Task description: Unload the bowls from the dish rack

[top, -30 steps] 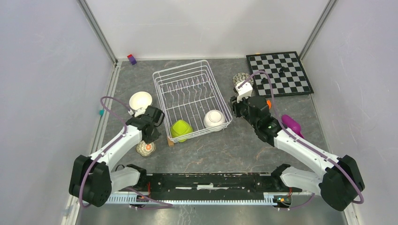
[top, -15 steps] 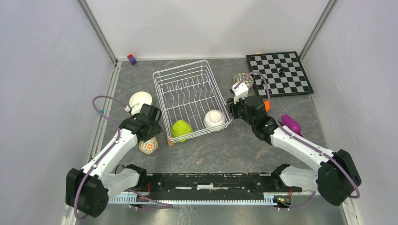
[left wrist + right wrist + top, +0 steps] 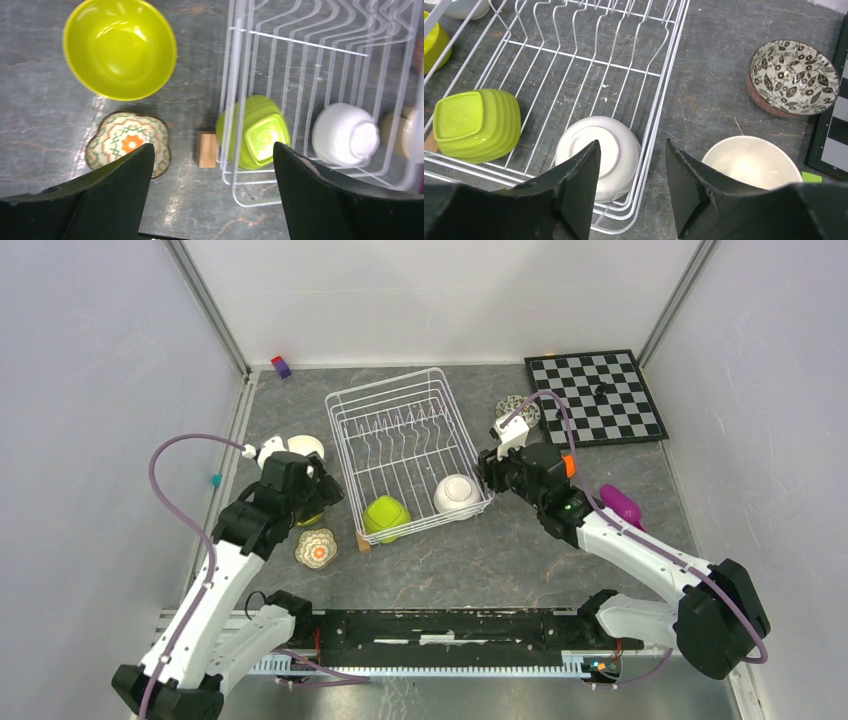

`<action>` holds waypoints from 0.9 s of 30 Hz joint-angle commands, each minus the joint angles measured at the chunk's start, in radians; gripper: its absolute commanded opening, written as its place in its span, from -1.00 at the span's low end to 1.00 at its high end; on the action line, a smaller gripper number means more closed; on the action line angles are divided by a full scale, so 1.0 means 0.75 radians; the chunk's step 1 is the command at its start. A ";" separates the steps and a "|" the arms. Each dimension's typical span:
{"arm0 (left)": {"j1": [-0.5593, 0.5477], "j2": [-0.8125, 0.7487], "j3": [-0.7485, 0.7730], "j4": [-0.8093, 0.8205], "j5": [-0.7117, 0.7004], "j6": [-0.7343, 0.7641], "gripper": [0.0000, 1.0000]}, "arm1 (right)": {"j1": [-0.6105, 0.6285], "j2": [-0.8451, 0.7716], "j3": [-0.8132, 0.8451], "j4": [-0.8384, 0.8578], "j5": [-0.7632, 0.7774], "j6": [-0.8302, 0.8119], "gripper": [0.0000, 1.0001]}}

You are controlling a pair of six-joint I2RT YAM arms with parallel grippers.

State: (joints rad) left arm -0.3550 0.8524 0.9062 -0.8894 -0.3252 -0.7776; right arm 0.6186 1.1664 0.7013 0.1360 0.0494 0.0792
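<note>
The white wire dish rack (image 3: 400, 430) holds an upturned squarish lime green bowl (image 3: 386, 517) (image 3: 255, 131) and an upturned white bowl (image 3: 457, 493) (image 3: 596, 155). My left gripper (image 3: 308, 498) (image 3: 212, 147) hangs open and empty above the table left of the rack. Below it a round lime green bowl (image 3: 120, 47) stands upright beside a floral bowl (image 3: 316, 548) (image 3: 127, 144). My right gripper (image 3: 488, 472) (image 3: 632, 142) is open over the rack's right rim (image 3: 664, 95), one finger above the white bowl. A cream bowl (image 3: 751, 162) and a patterned bowl (image 3: 794, 70) (image 3: 517, 408) sit right of the rack.
A small wooden block (image 3: 206, 148) lies against the rack's near left corner. Another white bowl (image 3: 300, 447) sits behind the left arm. The chessboard (image 3: 597, 395) is at the back right, a purple object (image 3: 622, 505) beside the right arm, and a small block (image 3: 282, 366) at the back wall.
The left gripper has opened wide and lifted up, leaving the round lime green bowl on the table. The right jaws have widened and edged toward the rack.
</note>
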 commanded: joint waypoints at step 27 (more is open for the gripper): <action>0.002 0.071 -0.120 0.308 0.399 0.275 0.96 | 0.132 0.295 0.202 0.063 -0.385 0.065 0.77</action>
State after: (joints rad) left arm -0.3546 0.9001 0.8257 -0.7132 -0.0063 -0.6071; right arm 0.6899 1.3396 0.7692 0.1738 -0.1940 0.1299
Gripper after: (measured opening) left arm 0.989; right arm 0.894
